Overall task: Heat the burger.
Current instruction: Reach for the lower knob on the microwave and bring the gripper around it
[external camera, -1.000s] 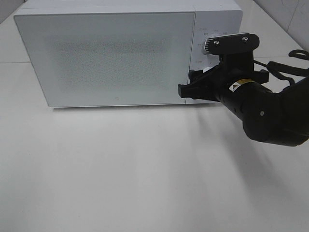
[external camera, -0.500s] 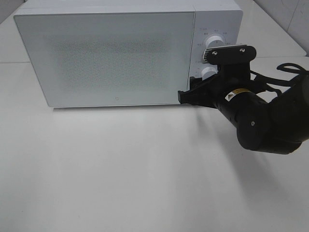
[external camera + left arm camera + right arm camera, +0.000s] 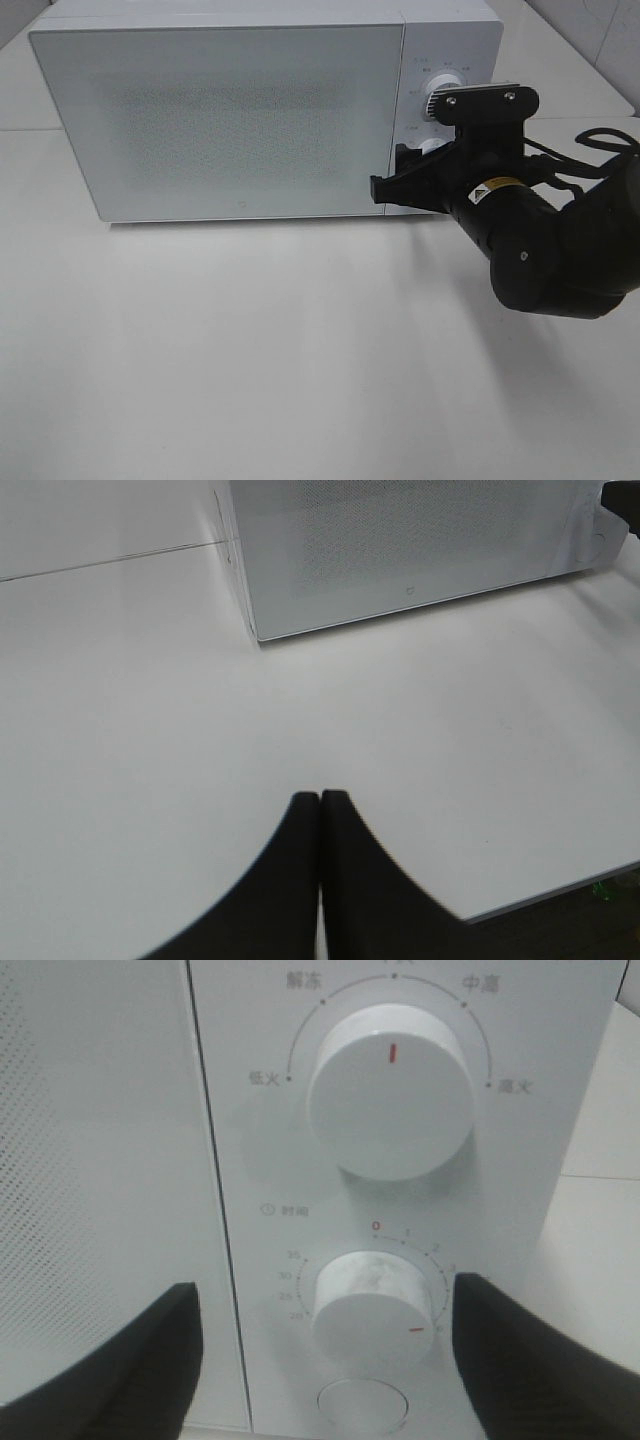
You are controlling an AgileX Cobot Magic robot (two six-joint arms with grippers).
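The burger is out of sight; the white microwave (image 3: 230, 110) has its door shut. My right gripper (image 3: 392, 175) is open at the control panel. In the right wrist view, my right gripper (image 3: 325, 1310) has one finger on each side of the lower timer knob (image 3: 372, 1305), with a gap on both sides. The knob's red mark points off zero, near 5. The upper power knob (image 3: 392, 1090) points straight up. My left gripper (image 3: 320, 798) is shut and empty, low over the white table, well in front of the microwave (image 3: 400, 540).
The white table (image 3: 250, 350) spreads in front of the microwave. A round button (image 3: 362, 1403) sits under the timer knob. My right arm's bulky black body (image 3: 560, 250) and cables lie to the right of the microwave.
My right arm has shifted slightly in front of the control panel; its wrist housing still partly covers the upper knob. The door stays shut and the left gripper's view gives no earlier frame.
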